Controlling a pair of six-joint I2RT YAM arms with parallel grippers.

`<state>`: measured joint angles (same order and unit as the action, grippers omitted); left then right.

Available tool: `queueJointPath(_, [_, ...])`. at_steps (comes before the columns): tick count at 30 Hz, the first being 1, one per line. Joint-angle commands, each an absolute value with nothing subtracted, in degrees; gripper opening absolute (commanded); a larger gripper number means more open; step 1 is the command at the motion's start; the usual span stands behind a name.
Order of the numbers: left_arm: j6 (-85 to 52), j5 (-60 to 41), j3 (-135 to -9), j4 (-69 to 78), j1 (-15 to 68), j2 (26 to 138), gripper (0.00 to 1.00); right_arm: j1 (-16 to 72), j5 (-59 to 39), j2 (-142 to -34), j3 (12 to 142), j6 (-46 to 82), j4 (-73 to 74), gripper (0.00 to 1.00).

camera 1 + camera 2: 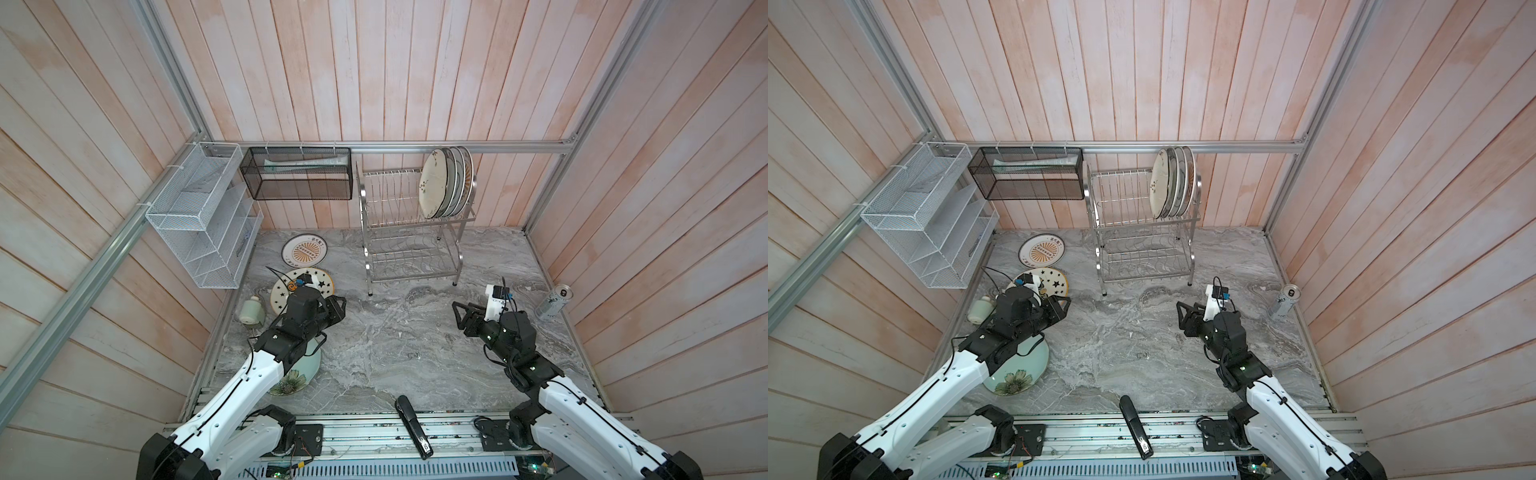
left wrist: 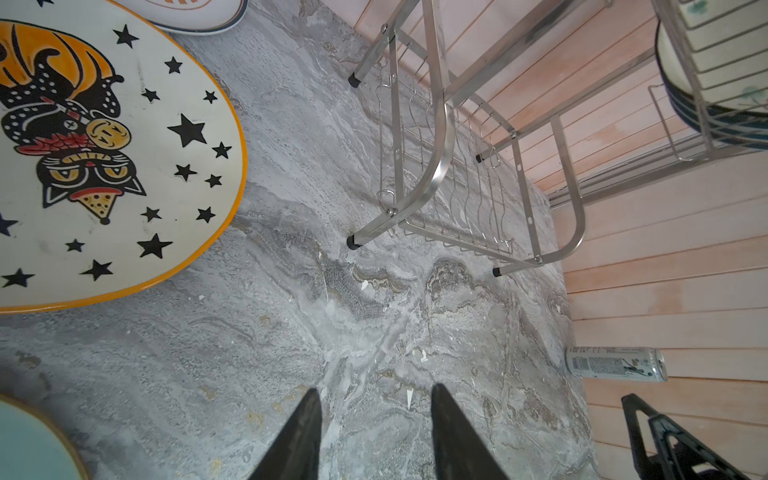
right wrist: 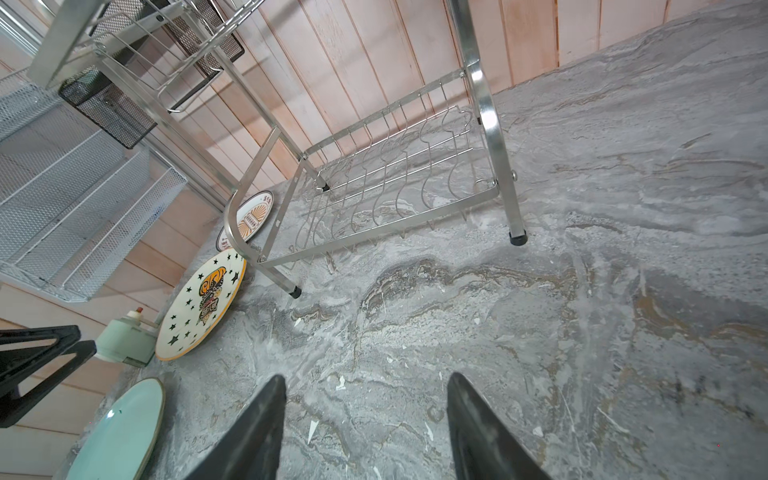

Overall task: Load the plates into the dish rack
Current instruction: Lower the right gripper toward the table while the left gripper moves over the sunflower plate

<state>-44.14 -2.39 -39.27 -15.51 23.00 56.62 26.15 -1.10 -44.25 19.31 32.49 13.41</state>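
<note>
Though left fingers (image 2: 297, 440) and right fingers (image 3: 249, 436) gape empty, the star plate (image 2: 124, 166) lies beside the left.

- left arm (image 1: 266, 370) and right arm (image 1: 573, 399): glossy white link shells; black joint housings; small dark screw dots
- thin black cables (image 1: 249, 360) clipped along the white shells
- left gripper (image 2: 376, 388) and right gripper (image 3: 365, 376): matte black; tapering triangular fingers (image 2: 299, 436)
- white camera block (image 1: 494, 301) on the right wrist; blue connector (image 1: 509, 296) on top
</note>
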Motion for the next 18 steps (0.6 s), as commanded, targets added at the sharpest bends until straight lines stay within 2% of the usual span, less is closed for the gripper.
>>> queueJointPath(1, [-44.3, -0.8, -39.2, -16.2, 20.8, 58.1, 0.46, 26.2, -3.3, -44.5, 18.8, 34.2, 16.3, 0.62])
queueJointPath(18, [-51.5, -8.8, -31.1, -9.2, 2.9, 61.4, 0.46, 26.2, -5.0, -45.3, 18.8, 34.0, 15.6, 0.62])
